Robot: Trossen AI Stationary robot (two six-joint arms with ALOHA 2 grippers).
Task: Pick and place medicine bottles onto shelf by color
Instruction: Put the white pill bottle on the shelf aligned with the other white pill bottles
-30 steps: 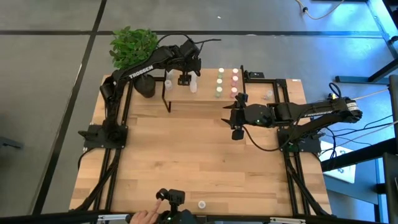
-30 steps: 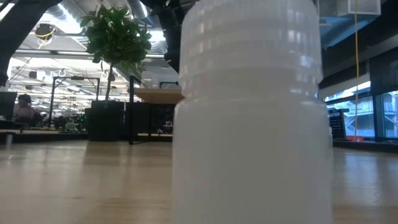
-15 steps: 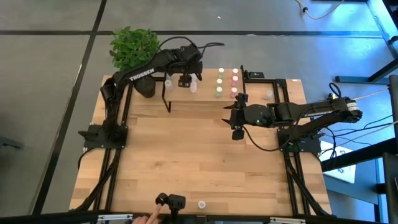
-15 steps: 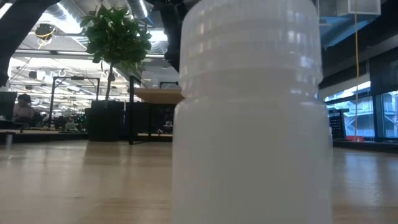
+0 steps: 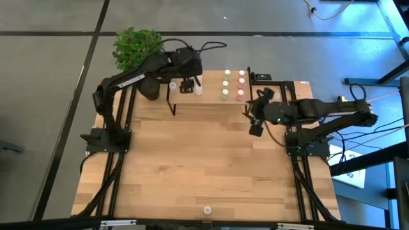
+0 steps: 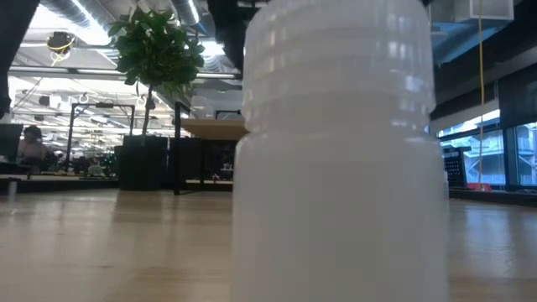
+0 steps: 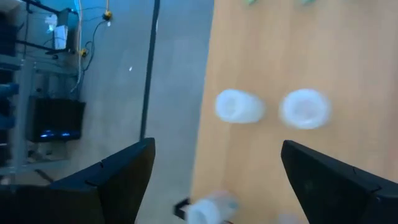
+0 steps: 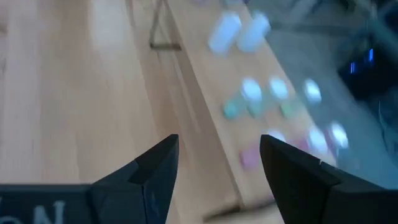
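The wooden table (image 5: 192, 166) has the shelf (image 5: 211, 96) along its far edge, next to a potted plant (image 5: 135, 48). On the shelf, medicine bottles (image 5: 233, 86) stand in columns by body colour, green then pink, with white ones (image 5: 198, 89) further left and one stray bottle (image 5: 207, 209) way down at the table's near edge. The left gripper (image 5: 186, 85) hangs over the white bottles with fingers spread wide and empty, and the right gripper (image 5: 255, 121) sits above bare table in front of the shelf, also parted and carrying nothing.

Beside the leafy green potted plant (image 5: 137, 48), white lettering runs along my dark left arm (image 5: 128, 79) but is too small to read; partial white letters, seemingly "ON", show on my right wrist housing (image 8: 37, 208).
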